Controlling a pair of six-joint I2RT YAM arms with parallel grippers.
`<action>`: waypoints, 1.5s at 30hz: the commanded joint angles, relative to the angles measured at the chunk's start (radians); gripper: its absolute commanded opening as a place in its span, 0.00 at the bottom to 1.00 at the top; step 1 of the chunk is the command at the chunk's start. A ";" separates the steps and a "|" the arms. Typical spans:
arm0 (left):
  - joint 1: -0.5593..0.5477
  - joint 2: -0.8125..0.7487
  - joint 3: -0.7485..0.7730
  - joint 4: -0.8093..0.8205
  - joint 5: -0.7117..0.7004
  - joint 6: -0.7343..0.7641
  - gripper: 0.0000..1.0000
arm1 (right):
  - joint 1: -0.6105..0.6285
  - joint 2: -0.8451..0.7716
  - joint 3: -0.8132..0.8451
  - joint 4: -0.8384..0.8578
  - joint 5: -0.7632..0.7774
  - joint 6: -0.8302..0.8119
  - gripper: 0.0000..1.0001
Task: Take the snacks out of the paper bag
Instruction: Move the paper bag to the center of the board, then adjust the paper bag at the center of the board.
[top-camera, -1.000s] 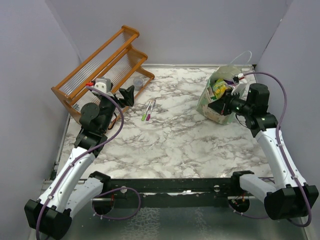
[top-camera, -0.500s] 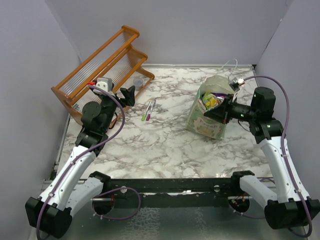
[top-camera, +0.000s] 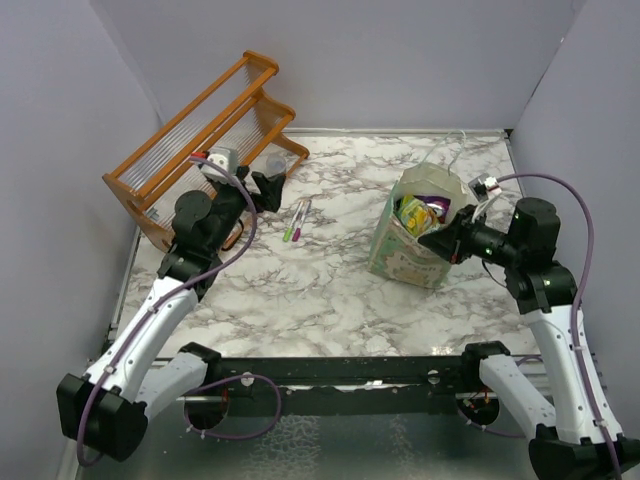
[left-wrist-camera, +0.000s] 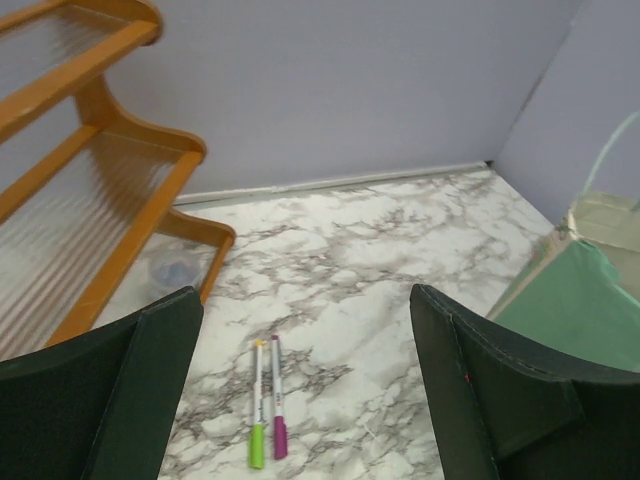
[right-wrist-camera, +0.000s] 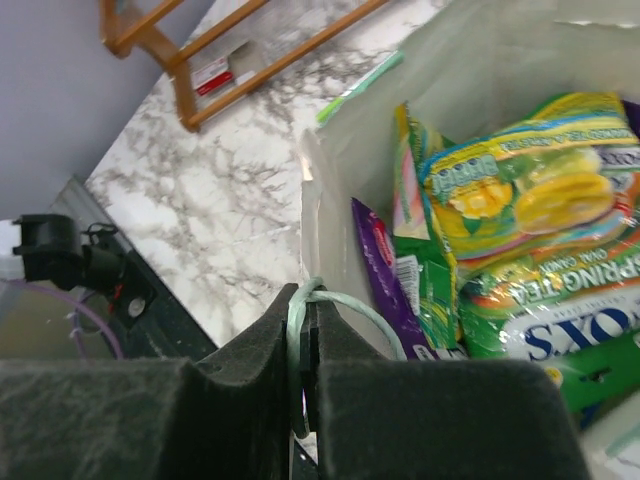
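The pale-green paper bag (top-camera: 404, 256) stands upright at the right middle of the table, mouth open. The snacks (top-camera: 416, 210) lie inside it; the right wrist view shows yellow-green, green and purple packets (right-wrist-camera: 510, 200) against the cream inner wall (right-wrist-camera: 350, 170). My right gripper (top-camera: 441, 240) is shut on the bag's pale string handle (right-wrist-camera: 340, 305) at its near rim, as the right wrist view (right-wrist-camera: 308, 330) shows. My left gripper (top-camera: 270, 186) is open and empty above the table near the rack; in the left wrist view (left-wrist-camera: 305, 400) the bag (left-wrist-camera: 580, 300) is at the far right.
An orange wooden rack (top-camera: 200, 130) stands at the back left, also in the left wrist view (left-wrist-camera: 100, 180). Two thin pens (top-camera: 297, 220), green and purple, lie between rack and bag, right under the left gripper's view (left-wrist-camera: 268, 420). Walls close the back and sides.
My right gripper has pulled the bag by its handle leftward and toward the front, and the bag now stands more upright. My left gripper has moved to the right, toward the pens.
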 joint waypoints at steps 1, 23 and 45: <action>-0.007 0.119 0.076 0.099 0.288 -0.148 0.84 | 0.000 -0.089 -0.010 -0.036 0.264 0.055 0.05; -0.349 1.097 1.222 -0.240 0.420 -0.285 0.86 | -0.001 -0.287 -0.001 -0.086 0.645 0.122 0.13; -0.406 1.335 1.475 -0.270 0.266 -0.255 0.47 | 0.000 -0.320 -0.035 -0.060 0.605 0.110 0.15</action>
